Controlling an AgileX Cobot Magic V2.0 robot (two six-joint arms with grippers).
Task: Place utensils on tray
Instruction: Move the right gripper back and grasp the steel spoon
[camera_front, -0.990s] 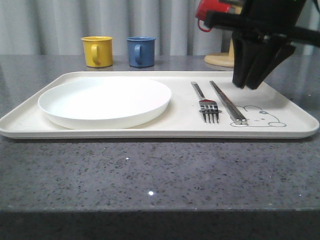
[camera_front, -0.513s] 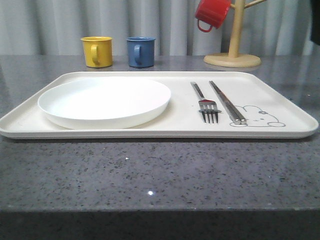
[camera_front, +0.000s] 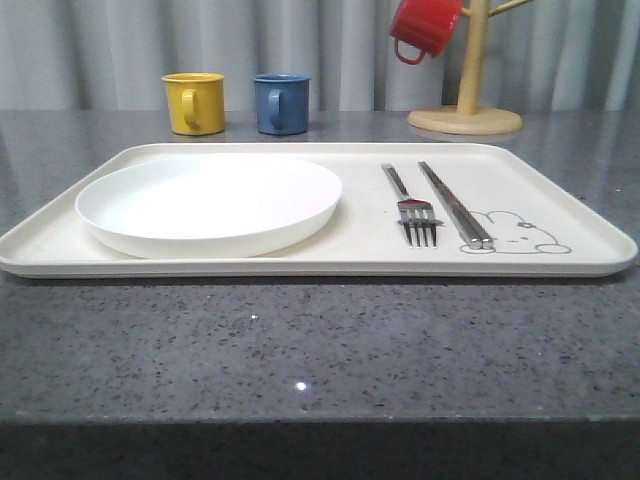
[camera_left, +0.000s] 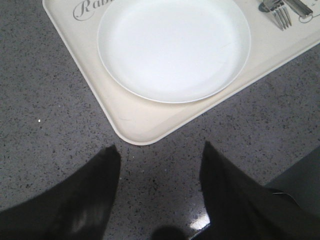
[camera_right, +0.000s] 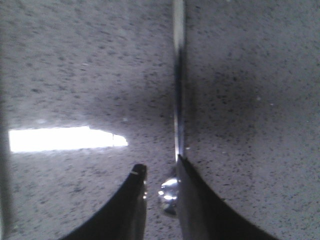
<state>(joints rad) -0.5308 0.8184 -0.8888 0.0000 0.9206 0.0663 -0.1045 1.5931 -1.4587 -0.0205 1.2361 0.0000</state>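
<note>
The right arm, hanging above the chopsticks (camera_front: 455, 205) a second ago, has been drawn away from over the tray (camera_front: 560, 170). The chopsticks are being left lying on the right part of the tray, just right of the fork (camera_front: 415, 210), both with their ends pointing near. The round plate (camera_front: 210, 200) is sitting on the left part.

The right gripper (camera_right: 161, 170) is now being held low over the speckled desk (camera_front: 300, 350), where the spoon (camera_right: 178, 100) is lying off the tray. Its fingers (camera_right: 195, 200) are being kept narrow, with the spoon's bowl between them and the handle running away along one finger. Whether the spoon is already being squeezed cannot be told.

The left gripper (camera_left: 161, 147) is being held over the desk just off the tray's near left corner, its fingers spread wide and carrying nothing.

Two of the three utensils are judged as placed. The spoon is judged as the last piece, and its pickup is being set up. A firm pinch on the thin metal is likely being called for, since it could slip on the hard desk.
</note>
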